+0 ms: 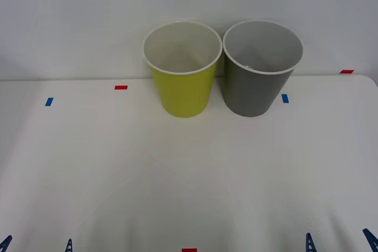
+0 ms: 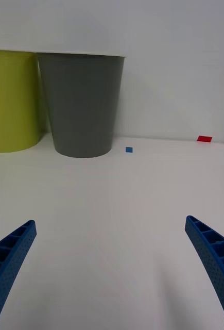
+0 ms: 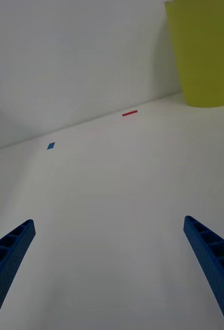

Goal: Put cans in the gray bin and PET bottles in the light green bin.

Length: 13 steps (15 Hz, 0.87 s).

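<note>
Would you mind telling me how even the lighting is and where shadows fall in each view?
Front view: soft light, no glare on the table. Right wrist view: a faint shadow on the wall beside the gray bin. Left wrist view: the wall darkens toward one corner, away from the green bin.

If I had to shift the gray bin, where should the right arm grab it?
Probably by the white rim, from above, one finger inside and one outside. The gray bin stands upright and open-topped, and its tapered body looks too wide to span. Take the rim on the side away from the light green bin, which stands right beside it. The right gripper and left gripper both sit open at the table's near edge.
</note>
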Motion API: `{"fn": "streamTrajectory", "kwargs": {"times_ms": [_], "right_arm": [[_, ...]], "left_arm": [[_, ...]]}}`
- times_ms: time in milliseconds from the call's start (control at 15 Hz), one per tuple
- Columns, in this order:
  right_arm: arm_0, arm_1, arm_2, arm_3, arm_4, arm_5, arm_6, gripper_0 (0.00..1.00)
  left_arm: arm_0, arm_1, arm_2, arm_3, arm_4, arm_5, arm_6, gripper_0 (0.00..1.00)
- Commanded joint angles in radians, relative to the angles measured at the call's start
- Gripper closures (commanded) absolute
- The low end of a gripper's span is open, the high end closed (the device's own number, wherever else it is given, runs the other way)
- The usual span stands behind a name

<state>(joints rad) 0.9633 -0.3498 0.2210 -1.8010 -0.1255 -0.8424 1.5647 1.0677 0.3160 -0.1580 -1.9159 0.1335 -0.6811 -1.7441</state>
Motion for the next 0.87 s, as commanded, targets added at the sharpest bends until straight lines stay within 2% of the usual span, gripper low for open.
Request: {"fn": "streamTrajectory", "kwargs": {"times_ms": [67, 867], "right_arm": [[0.000, 0.000, 0.000, 0.000, 0.000, 0.000, 0.000, 0.00], [0.000, 0.000, 0.000, 0.000, 0.000, 0.000, 0.000, 0.00]], "left_arm": [[0.000, 0.000, 0.000, 0.000, 0.000, 0.000, 0.000, 0.00], [0.000, 0.000, 0.000, 0.000, 0.000, 0.000, 0.000, 0.00]]}}
